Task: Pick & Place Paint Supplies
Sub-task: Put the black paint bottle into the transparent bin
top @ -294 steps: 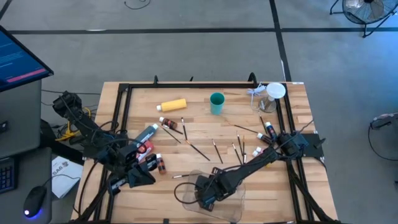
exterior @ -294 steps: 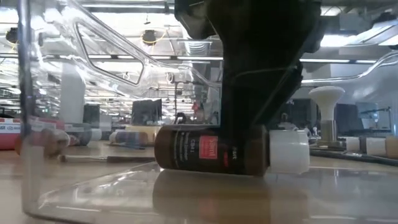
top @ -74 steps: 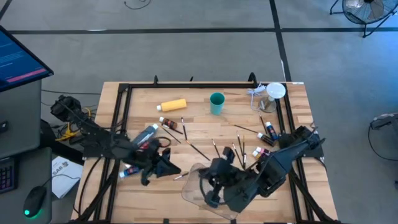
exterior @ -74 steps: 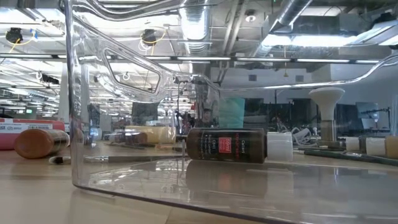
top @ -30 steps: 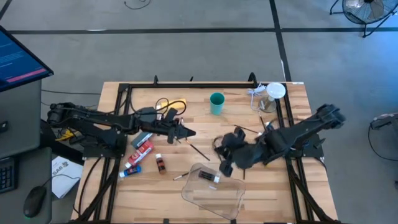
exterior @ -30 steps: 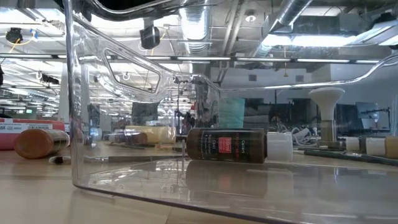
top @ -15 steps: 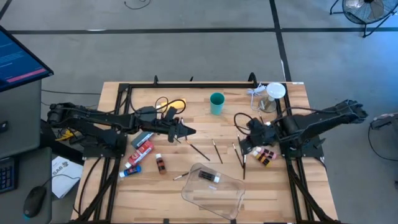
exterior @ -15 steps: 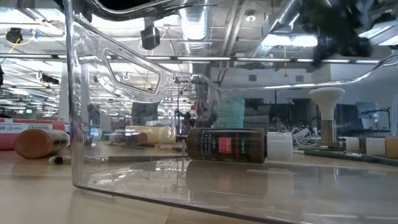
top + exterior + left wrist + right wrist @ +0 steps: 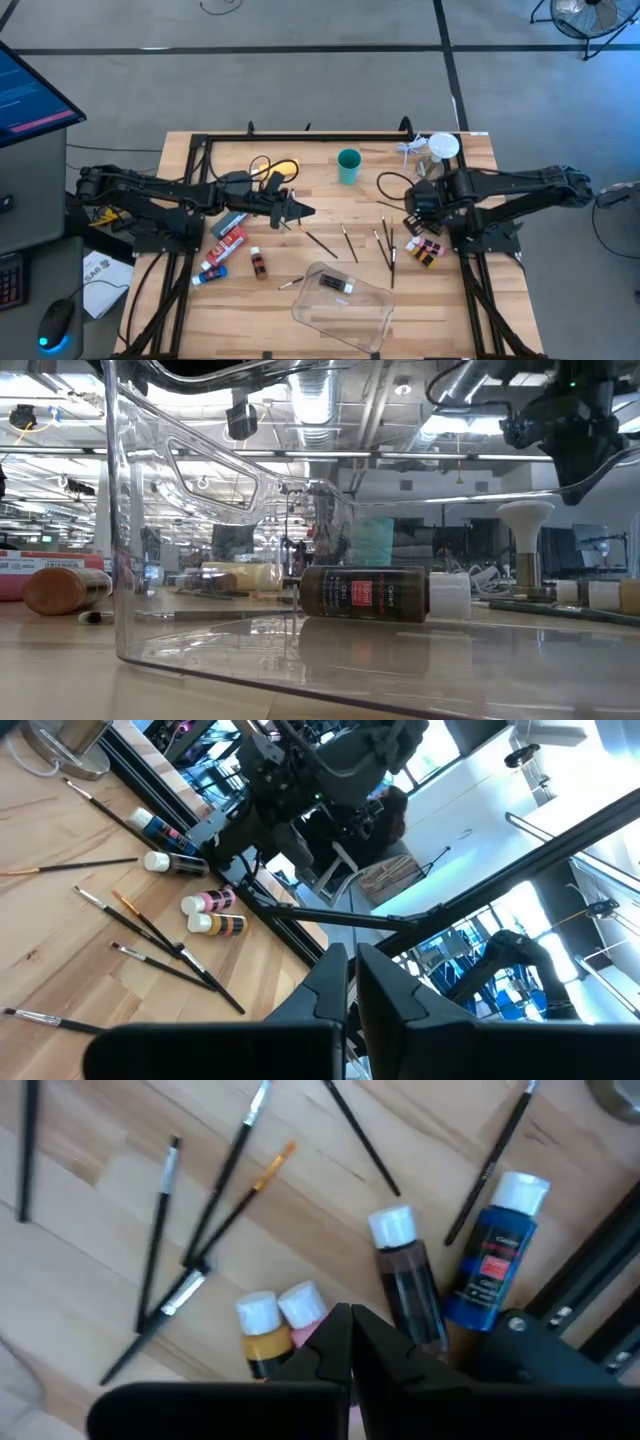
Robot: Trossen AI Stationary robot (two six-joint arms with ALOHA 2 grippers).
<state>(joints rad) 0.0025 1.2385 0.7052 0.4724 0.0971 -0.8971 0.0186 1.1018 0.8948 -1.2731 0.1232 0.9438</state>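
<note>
Paint supplies are scattered over the wooden counter [image 9: 220, 290]. One brown bottle [image 9: 334, 285] with a white cap is laid on its side inside the clear tray [image 9: 345, 325] at the near edge; another small bottle [image 9: 258, 264] is seen on the bare wood to the left of the tray, beside a red tube [image 9: 228, 242] and a blue tube [image 9: 203, 275]. Thin brushes [image 9: 386, 246] are spread between the tray and the teal cup [image 9: 348, 165]. The yellow bottle [image 9: 287, 167] is partly covered by the left arm.

The left hand [image 9: 302, 211] is held above the middle of the counter with its fingers [image 9: 330, 985] pressed together and nothing between them. The right hand [image 9: 412, 222] is poised at the right side, over a cluster of small bottles [image 9: 262, 1324] and a blue bottle [image 9: 495, 1250]; its fingers [image 9: 335, 1335] are likewise closed on nothing.
</note>
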